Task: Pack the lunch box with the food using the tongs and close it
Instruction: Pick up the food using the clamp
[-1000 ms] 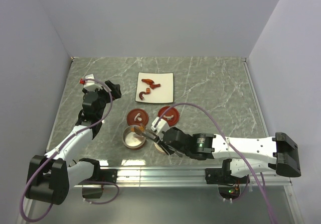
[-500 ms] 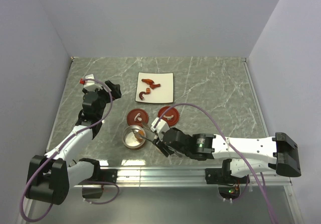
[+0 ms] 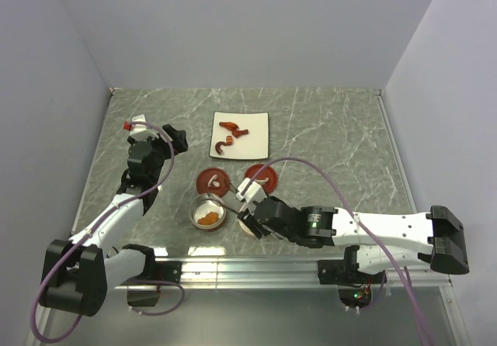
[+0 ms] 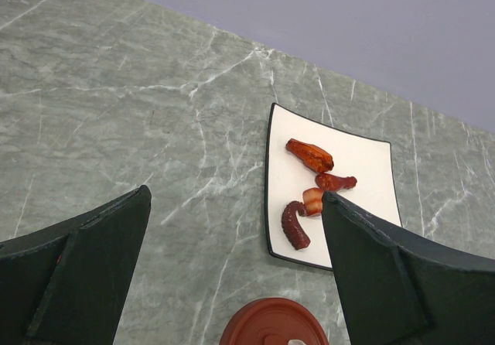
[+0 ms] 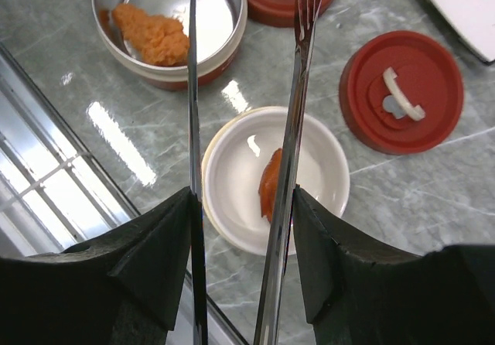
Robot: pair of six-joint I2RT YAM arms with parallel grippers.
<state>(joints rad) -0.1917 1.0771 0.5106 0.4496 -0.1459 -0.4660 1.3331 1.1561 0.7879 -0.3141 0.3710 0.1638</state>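
Right hand (image 5: 241, 206) pitched down at the counter (image 5: 402, 198), holding tongs (image 5: 291, 128) (arms spread, grip probably loose); left hand (image 4: 236, 198) raised, fully open.

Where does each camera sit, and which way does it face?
Top external: fixed above and behind the arms, looking down on the table; both arms show, left gripper and right gripper.
Left wrist: on the left arm, facing across the table to the white plate; its open fingers frame the bottom.
Right wrist: on the right arm, looking down at the metal bowl and white bowl; its fingers grip the tongs.
Shared: top and left wrist see the white plate; top and right wrist, the metal bowl.
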